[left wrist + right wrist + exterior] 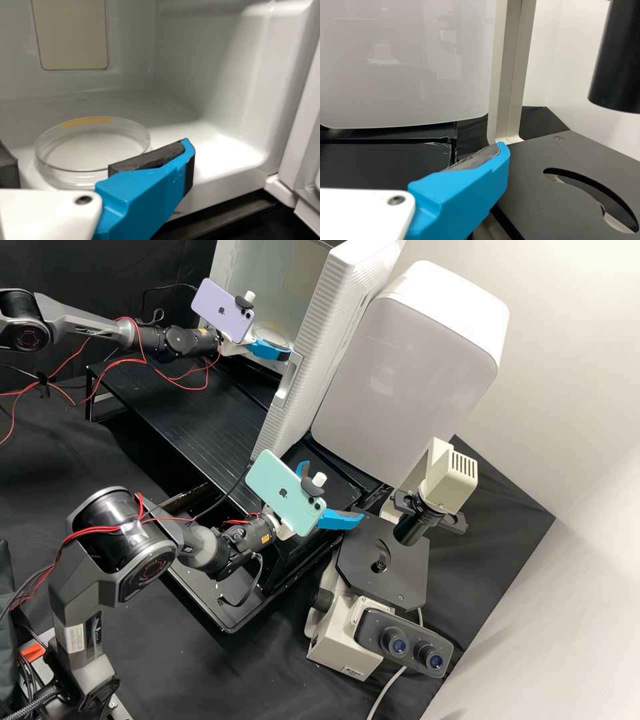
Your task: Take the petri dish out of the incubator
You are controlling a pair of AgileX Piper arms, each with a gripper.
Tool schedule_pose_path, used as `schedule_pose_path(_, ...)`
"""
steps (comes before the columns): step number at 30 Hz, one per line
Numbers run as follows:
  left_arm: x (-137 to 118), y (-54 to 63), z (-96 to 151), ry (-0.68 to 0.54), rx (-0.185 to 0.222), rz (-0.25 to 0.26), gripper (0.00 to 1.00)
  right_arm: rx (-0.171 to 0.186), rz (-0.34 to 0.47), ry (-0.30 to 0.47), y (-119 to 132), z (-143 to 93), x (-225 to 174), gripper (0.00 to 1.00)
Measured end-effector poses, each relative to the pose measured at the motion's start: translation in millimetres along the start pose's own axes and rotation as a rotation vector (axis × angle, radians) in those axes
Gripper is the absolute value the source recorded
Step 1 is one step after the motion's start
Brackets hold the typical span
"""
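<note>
The clear petri dish, with a yellow strip on its far rim, rests on the white floor of the incubator. It also shows in the high view as a petri dish just inside the opening. My left gripper is open at the chamber mouth, its blue fingers on either side of the dish's near edge without touching it. My right gripper stands open and empty over the near edge of the microscope stage, one blue finger beside the stage.
The incubator's ribbed door stands open towards the right, with a large white housing behind it. A black slatted shelf runs in front of the incubator. The microscope stands at the front right, its dark condenser over the stage.
</note>
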Motion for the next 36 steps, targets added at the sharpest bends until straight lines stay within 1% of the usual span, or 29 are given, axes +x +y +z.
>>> schedule_pose_path(2,0.5,-3.4,-0.3,-0.011,0.006,0.010,1.00,0.000,0.000,0.000,0.0,0.0,0.0,1.00)
schedule_pose_path(7,1.2,-7.5,-0.3,-0.031,-0.031,0.030,1.00,0.000,0.000,0.000,0.0,0.0,0.0,1.00)
schedule_pose_path(11,2.8,-10.9,-1.8,-0.046,-0.042,0.043,1.00,0.000,0.000,0.000,0.0,0.0,0.0,1.00)
schedule_pose_path(14,3.5,-12.6,-2.4,-0.045,-0.038,0.048,1.00,0.000,0.000,0.000,0.0,0.0,0.0,1.00)
schedule_pose_path(15,3.4,-13.4,-2.7,-0.044,-0.035,0.046,0.00,0.000,0.000,0.000,0.0,0.0,0.0,1.00)
schedule_pose_path(17,3.4,-15.4,-4.1,-0.034,-0.021,0.043,0.00,0.000,0.000,0.000,0.0,0.0,0.0,1.00)
schedule_pose_path(19,3.5,-15.9,-5.7,-0.015,0.005,0.036,0.00,0.000,0.000,0.000,0.0,0.0,0.0,1.00)
schedule_pose_path(22,3.5,-16.7,-7.1,-0.001,0.033,0.030,0.00,0.000,0.000,0.000,0.0,0.0,0.0,1.00)
schedule_pose_path(23,3.3,-17.6,-6.6,0.000,0.032,0.027,0.00,0.000,0.000,0.000,0.0,0.0,0.0,1.00)
schedule_pose_path(28,2.9,-18.3,-6.4,0.016,0.051,0.024,0.00,0.000,0.000,0.000,0.0,0.0,0.0,1.00)
schedule_pose_path(31,2.5,-18.5,-7.5,0.032,0.056,0.031,0.00,0.000,0.000,0.000,0.0,0.0,0.0,1.00)
schedule_pose_path(36,2.4,-19.4,-8.2,0.040,0.058,0.027,0.00,0.000,0.000,0.000,0.0,0.0,0.0,1.00)
